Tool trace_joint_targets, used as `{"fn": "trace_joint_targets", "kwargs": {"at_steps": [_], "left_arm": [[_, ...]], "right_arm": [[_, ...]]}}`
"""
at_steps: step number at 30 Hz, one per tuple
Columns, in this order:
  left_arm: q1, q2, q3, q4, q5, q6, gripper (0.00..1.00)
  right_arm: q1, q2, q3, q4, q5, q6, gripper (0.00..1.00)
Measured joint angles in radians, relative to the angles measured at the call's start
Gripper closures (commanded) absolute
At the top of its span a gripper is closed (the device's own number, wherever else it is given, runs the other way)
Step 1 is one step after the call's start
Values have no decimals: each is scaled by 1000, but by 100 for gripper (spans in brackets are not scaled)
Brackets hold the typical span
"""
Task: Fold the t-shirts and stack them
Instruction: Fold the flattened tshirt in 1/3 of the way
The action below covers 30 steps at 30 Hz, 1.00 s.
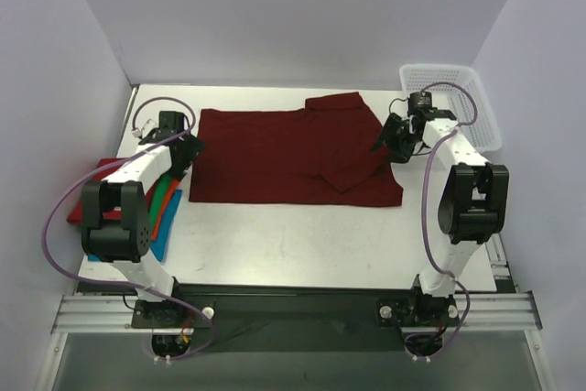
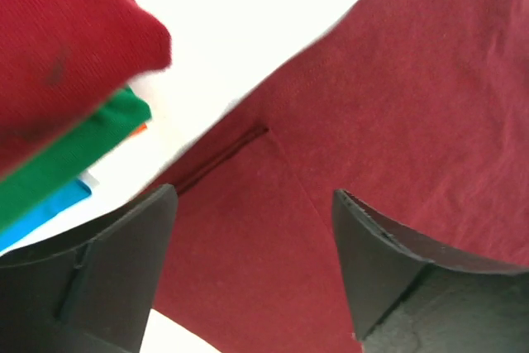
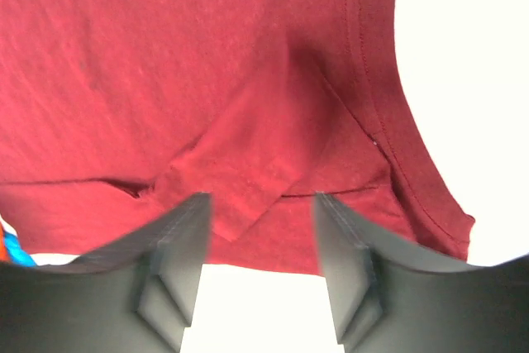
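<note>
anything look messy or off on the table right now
The maroon shirt is folded unevenly: its right part lies flapped over at a slant and pokes past the top edge, near the right gripper. The folded stack on the left is fanned out, with green, orange and blue edges showing beside the red one.

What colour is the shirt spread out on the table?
Dark maroon shirt, clearest in the top external view.

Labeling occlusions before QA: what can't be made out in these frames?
Folded stack: top view, left arm covers most; shirt count unclear. Left wrist view crops and blurs it.
Maroon t-shirt: both wrist views cut it at frame edges; top view, right gripper covers part of its right edge.
White basket: top view, right arm covers its near-left corner.
</note>
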<state>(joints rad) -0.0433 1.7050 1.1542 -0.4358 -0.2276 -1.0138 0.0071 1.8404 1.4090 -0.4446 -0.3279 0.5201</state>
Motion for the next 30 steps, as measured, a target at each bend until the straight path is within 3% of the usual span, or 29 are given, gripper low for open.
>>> {"fn": "trace_joint_targets", "kwargs": {"at_steps": [6, 14, 24, 30], "left_arm": [[6, -54, -84, 38, 12, 3, 13], [-69, -140, -169, 57, 18, 4, 16], [-151, -140, -259, 93, 19, 4, 17], [-151, -140, -298, 100, 19, 5, 18]], "right_arm": [[18, -16, -14, 17, 14, -25, 42], [184, -148, -232, 89, 60, 5, 46], [245, -121, -360, 231, 57, 107, 51], [250, -100, -396, 328, 46, 164, 61]]}}
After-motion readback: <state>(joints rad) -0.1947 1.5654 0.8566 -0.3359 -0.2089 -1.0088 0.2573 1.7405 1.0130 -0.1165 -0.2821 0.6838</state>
